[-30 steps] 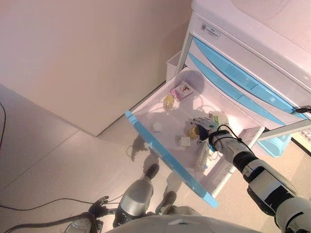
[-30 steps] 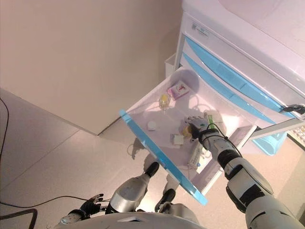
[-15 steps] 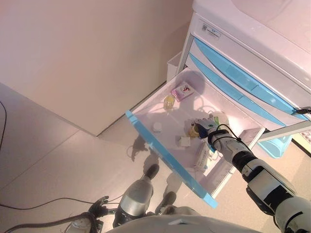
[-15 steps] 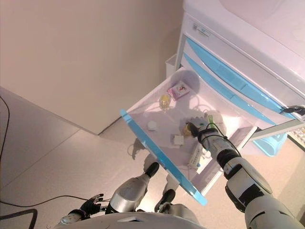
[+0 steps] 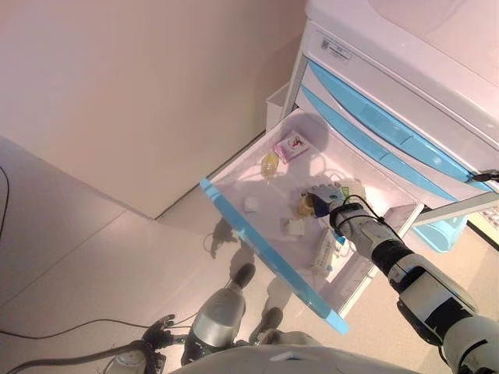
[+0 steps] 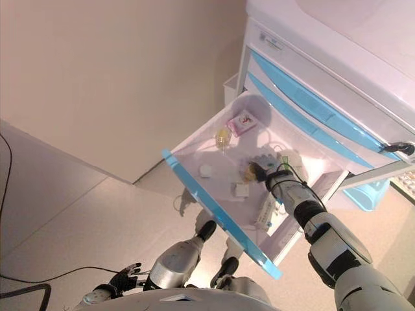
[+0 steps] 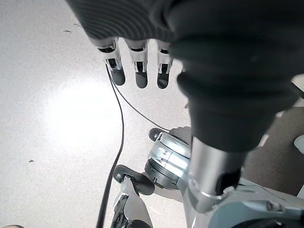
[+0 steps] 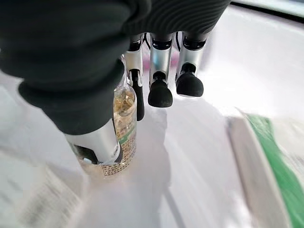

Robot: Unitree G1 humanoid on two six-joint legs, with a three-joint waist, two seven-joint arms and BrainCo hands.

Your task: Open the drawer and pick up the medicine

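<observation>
The drawer (image 5: 265, 253), white with a blue front, stands pulled out from the white cabinet (image 5: 390, 70). A small clear medicine bottle (image 8: 122, 133) of yellow pills stands upright inside it, also seen from above (image 5: 305, 206). My right hand (image 5: 324, 197) reaches into the drawer right beside the bottle. In the right wrist view the bottle sits between the thumb (image 8: 97, 142) and the nearest of the straight fingers (image 8: 137, 97). My left hand (image 7: 137, 66) hangs low over the floor with straight fingers, holding nothing.
Also in the drawer lie a pink packet (image 5: 291, 145), a small yellow jar (image 5: 270, 164), a white cap (image 5: 251, 204), a small white box (image 5: 295, 227), a printed white box (image 5: 326, 248) and a green-and-white box (image 8: 266, 161). Shut blue drawers (image 5: 374, 117) sit above.
My right hand has slid a little further into the drawer and closer to the bottle, which now sits between thumb and fingers. The left hand has not moved.
</observation>
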